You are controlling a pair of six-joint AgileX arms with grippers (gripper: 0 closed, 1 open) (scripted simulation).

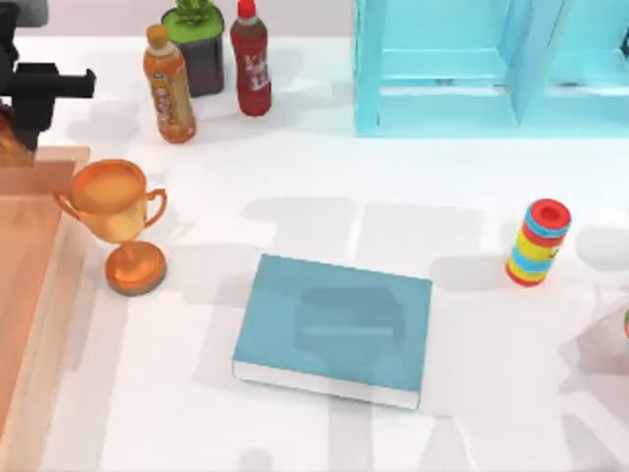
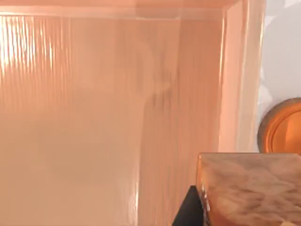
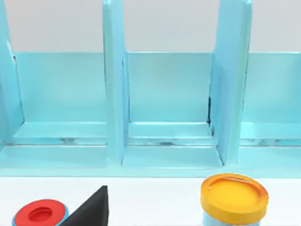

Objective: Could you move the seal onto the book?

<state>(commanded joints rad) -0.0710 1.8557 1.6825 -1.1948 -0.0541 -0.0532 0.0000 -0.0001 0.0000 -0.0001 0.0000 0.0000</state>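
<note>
The seal (image 2: 249, 188), a tan-orange block, hangs close to the left wrist camera above the orange wooden tray (image 2: 94, 117). A black finger (image 2: 188, 214) of my left gripper presses against its side. From above, my left gripper (image 1: 29, 108) is at the far left over the tray's back end, with a bit of the seal (image 1: 8, 140) under it. The teal book (image 1: 334, 329) lies flat at the front centre of the table, well to the right of the seal. One black finger (image 3: 89, 209) of my right gripper shows in the right wrist view.
An orange-gold trophy (image 1: 118, 221) stands between the tray (image 1: 29, 275) and the book. An orange bottle (image 1: 169, 87), a potted plant (image 1: 197, 44) and a red bottle (image 1: 252, 59) stand at the back left. A light-blue shelf (image 1: 491, 69) is back right, a striped can (image 1: 539, 243) right.
</note>
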